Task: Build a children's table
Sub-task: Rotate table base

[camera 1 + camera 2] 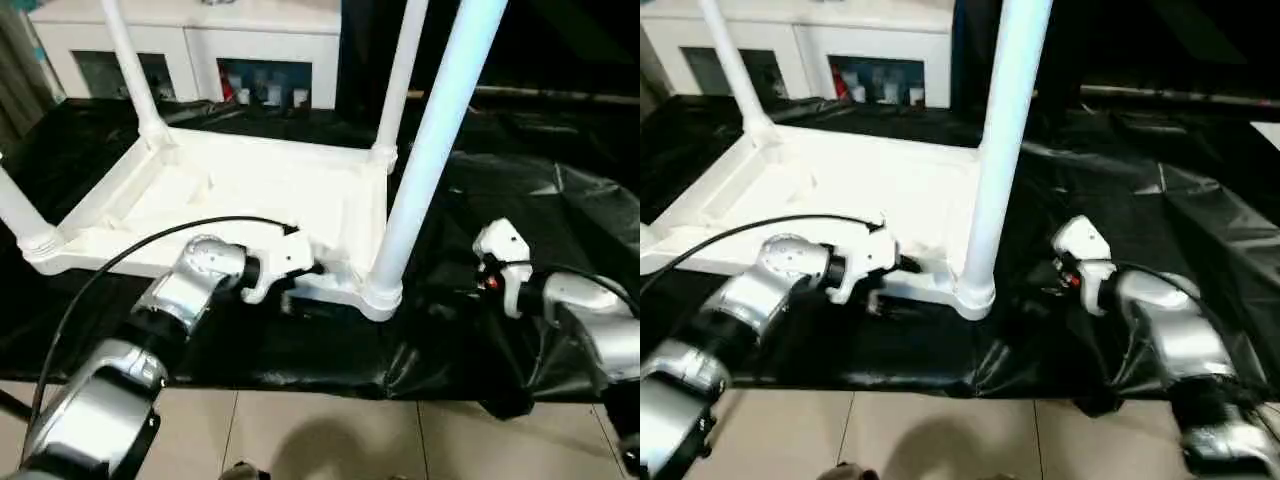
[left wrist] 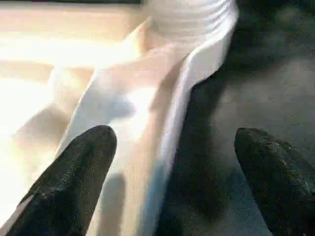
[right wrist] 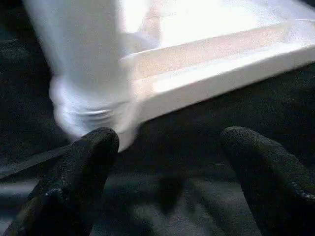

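**Straddling the near rim, both claws wide and empty**

Lying upside down on the black sheet [image 1: 480, 330], the tabletop [image 1: 250, 190] has its legs pointing straight up, so the long axis of each leg is vertical and the rim runs level, left to right across the head views. The near right leg [image 1: 430, 150] stands in its corner socket [image 1: 378, 290], between the two arms.

The left claw [image 2: 172, 167] is spread wide and holds nothing. In the left wrist view one finger [image 2: 74, 177] sits over the inside of the tabletop and the other over the black sheet, with the near rim running between them towards the socket. It is the nearer arm: its wrist is just beside the rim, close to the socket.

The right claw [image 3: 167, 177] is also wide and empty, low over the sheet. The base of that leg and the rim lie ahead of its fingers [image 3: 74, 182], near but apart.

As I judge it, any grip on the table falls to the left claw, which need only close across the rim; the right would have to travel leftward to the leg.
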Available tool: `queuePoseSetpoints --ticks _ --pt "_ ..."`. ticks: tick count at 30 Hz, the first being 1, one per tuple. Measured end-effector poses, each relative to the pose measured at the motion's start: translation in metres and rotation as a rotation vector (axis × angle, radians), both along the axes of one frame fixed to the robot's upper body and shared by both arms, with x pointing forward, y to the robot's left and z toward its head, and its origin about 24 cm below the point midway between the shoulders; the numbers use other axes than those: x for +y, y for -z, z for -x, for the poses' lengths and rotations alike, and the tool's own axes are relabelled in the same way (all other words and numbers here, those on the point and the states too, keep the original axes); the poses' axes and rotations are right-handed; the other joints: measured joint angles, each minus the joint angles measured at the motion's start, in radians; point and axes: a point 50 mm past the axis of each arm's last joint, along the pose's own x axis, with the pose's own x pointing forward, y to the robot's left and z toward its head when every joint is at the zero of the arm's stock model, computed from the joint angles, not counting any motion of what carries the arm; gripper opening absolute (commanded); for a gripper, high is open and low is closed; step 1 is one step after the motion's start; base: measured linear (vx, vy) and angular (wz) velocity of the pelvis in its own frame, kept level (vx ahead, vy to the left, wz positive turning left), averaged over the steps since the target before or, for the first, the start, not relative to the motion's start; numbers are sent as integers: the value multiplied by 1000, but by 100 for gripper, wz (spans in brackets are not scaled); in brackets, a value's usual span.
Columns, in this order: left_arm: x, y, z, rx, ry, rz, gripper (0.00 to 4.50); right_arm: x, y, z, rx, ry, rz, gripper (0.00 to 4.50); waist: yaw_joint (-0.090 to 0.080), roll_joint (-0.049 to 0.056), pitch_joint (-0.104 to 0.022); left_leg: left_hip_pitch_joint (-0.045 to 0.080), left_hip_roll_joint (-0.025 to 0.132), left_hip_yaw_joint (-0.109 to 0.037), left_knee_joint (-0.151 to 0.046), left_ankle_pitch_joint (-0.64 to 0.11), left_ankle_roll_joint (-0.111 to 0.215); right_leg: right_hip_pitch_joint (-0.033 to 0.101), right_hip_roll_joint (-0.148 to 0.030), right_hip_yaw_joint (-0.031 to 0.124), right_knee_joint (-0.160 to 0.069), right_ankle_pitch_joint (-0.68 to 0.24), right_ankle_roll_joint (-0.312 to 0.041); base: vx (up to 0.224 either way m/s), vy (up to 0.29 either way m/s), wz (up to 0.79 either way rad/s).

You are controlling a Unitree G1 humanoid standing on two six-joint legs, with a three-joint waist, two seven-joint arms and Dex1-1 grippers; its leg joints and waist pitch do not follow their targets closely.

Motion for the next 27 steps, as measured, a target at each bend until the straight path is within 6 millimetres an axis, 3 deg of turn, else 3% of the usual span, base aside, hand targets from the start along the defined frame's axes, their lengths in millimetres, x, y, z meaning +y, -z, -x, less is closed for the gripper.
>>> queuePoseSetpoints --ticks 2,18,27 --pt "-5 -4 -2 -14 17 5 374 5 0 3 17 -38 2 393 3 0 0 0 0 0 0 0 0 0 -1 0 0 0 0 0 0 0" --pt "-16 -2 -11 35 58 -42 243 6 -2 17 73 -82 21 393 11 2 -1 -2 -1 0 0 -1 2 0 -1 -1 -3 3 -5 0 0 0" --pt "-16 -1 -9 99 89 -50 230 5 -1 21 87 -88 23 393 10 3 -1 -1 -1 0 0 -1 2 1 -2 -2 -3 3 -5 0 0 0"
